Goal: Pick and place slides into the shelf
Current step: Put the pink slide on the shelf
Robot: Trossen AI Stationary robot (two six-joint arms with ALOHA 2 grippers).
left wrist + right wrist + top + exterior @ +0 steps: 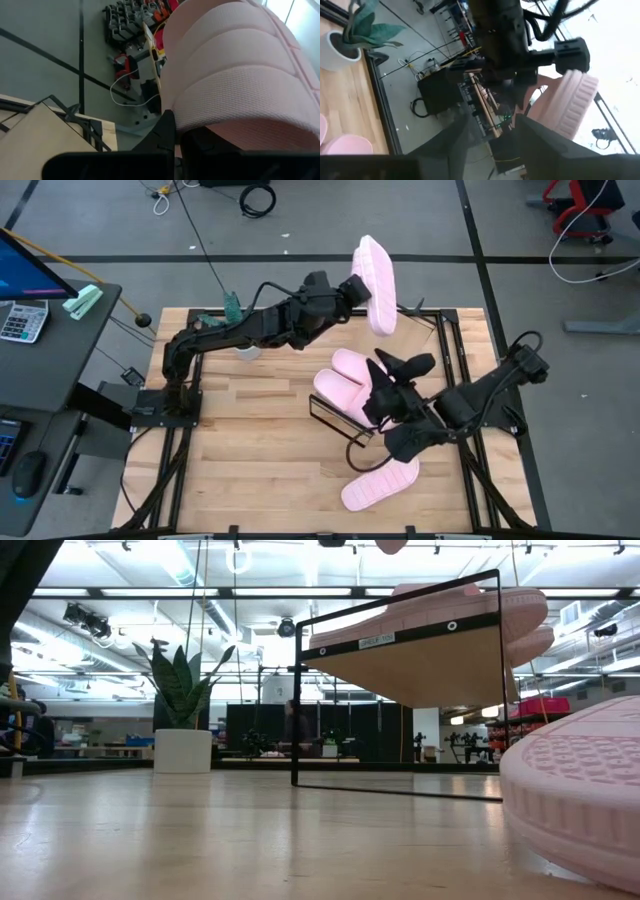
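My left gripper (352, 288) is shut on one pale pink slide (376, 272), held high over the table's far edge; its quilted strap (240, 75) fills much of the left wrist view. Two more slides (345, 380) lie on the slanted shelf (420, 665) with its thin black frame, at the table's middle. Another slide (380, 483) lies flat on the table near the front edge and looms at the right of the low view (580, 800). My right gripper (402, 365) hovers open above the shelf, nothing between its fingers (445, 145), facing the left arm and its slide (570, 105). My left gripper pinches the slide by its strap between its two fingers, reaching level from the table's left side. The slide is lifted clear of everything. It stands turned on edge, with its length running across the fingers.
A white pot with a green plant (245, 350) stands on the table near the left arm's elbow. A desk with a calculator (22, 320) and a mouse stands left of the table. Bare wood lies at the table's front left (250, 470).
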